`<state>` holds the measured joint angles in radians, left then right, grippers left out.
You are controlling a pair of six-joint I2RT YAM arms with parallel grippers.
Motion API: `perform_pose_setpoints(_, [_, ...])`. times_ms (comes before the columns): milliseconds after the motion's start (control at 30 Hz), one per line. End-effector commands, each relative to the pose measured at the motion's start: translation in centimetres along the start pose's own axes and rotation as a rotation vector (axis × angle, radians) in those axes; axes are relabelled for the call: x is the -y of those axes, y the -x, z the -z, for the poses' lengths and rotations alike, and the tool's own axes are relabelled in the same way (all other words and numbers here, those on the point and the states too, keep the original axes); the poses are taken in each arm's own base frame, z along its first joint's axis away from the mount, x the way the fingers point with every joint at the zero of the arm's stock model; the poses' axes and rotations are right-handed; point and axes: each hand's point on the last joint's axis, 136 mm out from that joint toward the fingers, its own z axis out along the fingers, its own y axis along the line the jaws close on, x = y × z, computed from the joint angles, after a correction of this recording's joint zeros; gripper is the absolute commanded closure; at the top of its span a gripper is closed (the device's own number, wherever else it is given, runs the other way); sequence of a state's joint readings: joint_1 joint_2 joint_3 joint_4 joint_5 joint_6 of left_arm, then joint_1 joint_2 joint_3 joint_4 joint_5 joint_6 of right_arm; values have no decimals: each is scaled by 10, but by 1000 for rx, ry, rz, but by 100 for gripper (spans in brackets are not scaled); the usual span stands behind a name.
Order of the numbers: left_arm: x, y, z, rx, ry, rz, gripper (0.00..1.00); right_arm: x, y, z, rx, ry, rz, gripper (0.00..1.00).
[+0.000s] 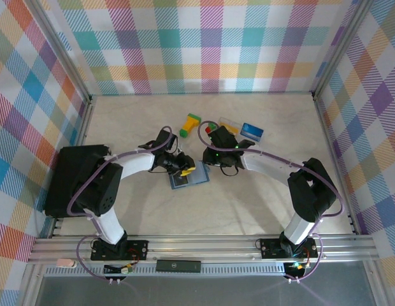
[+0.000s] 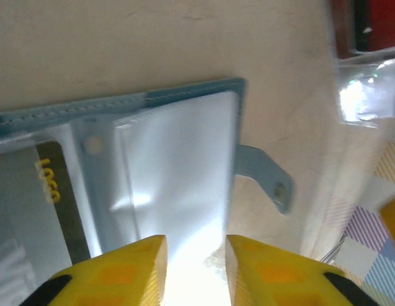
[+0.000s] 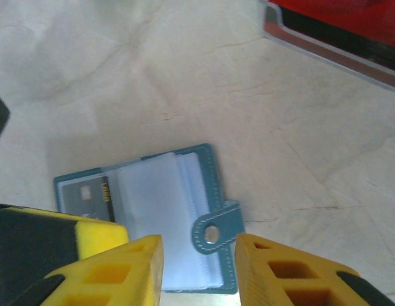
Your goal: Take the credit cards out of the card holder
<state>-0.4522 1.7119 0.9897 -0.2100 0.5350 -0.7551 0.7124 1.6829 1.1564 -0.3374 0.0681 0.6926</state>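
1. Pastel plaid walls box in a pale, marble-veined table (image 1: 248, 204).
2. The card holder (image 1: 188, 179) lies open and flat near the middle of the table, under both gripper tips. It has a slate-blue stitched cover, glossy clear sleeves and a rounded snap tab (image 3: 216, 229) jutting from 1 edge.
3. 1 dark card (image 2: 54, 191) with yellow lettering sits inside a sleeve.
4. The left gripper (image 2: 195, 268) is low over a clear sleeve, its blocky yellow fingers parted with nothing visibly pinched.
5. The right gripper (image 3: 199, 268) hangs above the tab, jaws apart and empty.
6. Farther back lie a blue card (image 1: 251, 131), a red card (image 3: 341, 22) behind clear plastic, and a yellow-and-green block (image 1: 191, 123).
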Motion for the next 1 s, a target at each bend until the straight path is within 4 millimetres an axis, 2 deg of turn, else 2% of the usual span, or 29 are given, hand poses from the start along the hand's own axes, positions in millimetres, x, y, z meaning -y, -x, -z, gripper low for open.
perform_pose_setpoints(0, [-6,4,34,56,43,14,64,-28,7,8,0,149,10,67])
perform_pose_setpoints(133, [-33,9,60,116,107,60,54,-50,0,-1,-63,247,29,70])
perform_pose_setpoints(233, [-50,14,74,160,134,98,47,-58,-4,-10,-97,234,42,69])
perform_pose_setpoints(333, [-62,18,80,186,145,128,39,-63,-7,-24,-138,198,17,69])
perform_pose_setpoints(600, [-70,20,74,204,135,172,36,-84,-25,-49,-271,280,17,72])
perform_pose_setpoints(767, [-69,18,66,175,111,175,40,-83,-37,-62,-336,283,7,76])
perform_pose_setpoints(967, [-66,17,57,147,102,151,41,-75,-44,-74,-367,247,-3,77])
